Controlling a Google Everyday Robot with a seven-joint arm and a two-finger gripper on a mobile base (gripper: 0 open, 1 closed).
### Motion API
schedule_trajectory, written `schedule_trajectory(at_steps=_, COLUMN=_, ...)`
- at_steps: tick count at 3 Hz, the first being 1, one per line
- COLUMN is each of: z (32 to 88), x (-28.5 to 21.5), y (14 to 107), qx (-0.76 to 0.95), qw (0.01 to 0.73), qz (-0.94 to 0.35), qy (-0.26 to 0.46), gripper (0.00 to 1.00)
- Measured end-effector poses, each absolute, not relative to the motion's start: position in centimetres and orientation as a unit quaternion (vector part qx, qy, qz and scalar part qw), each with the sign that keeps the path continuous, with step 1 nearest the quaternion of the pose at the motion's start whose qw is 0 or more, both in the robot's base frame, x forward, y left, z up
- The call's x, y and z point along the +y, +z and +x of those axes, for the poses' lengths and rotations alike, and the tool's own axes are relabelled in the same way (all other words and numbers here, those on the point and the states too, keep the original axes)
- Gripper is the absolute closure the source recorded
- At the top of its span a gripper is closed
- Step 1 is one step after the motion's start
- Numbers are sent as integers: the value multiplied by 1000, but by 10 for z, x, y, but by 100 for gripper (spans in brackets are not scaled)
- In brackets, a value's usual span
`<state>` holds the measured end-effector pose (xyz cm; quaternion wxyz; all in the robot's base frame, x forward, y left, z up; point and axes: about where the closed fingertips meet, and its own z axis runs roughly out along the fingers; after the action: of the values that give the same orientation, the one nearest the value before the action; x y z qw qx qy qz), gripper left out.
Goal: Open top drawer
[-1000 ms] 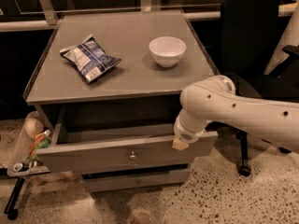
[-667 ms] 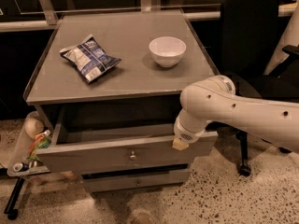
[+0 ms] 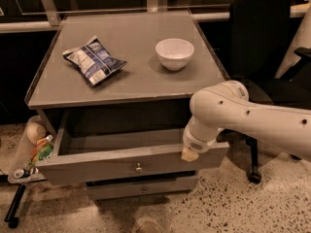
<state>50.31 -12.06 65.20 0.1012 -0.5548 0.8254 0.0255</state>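
One wide grey top drawer (image 3: 97, 163), small round metal knob (image 3: 139, 167), stands pulled out under grey tabletop (image 3: 131, 76); gripper (image 3: 189, 154) at its front rim, grip state unreadable. Overpulling could yank it off runners.

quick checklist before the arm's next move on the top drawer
1. top drawer pulled out, inside showing: ok
2. claw at the drawer front's upper edge, right of the knob: ok
3. claw's hold on the drawer front: cannot tell
4. bowl and chip bag on the tabletop, apart from the arm: ok
5. lower drawer shut: ok
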Motion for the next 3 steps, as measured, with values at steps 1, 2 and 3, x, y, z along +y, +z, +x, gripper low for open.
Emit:
schedule_trajectory(at_steps=1, z=503, x=-121, y=653, qx=825, qw=101, qz=-555, qy=26, gripper=100)
schedule_trajectory(at_steps=2, z=493, x=-123, y=652, qx=830, qw=96, qz=-549, qy=30, gripper=100)
schedule_trajectory(at_steps=3, z=492, x=-123, y=653, qx=830, qw=96, qz=-548, qy=30, gripper=100)
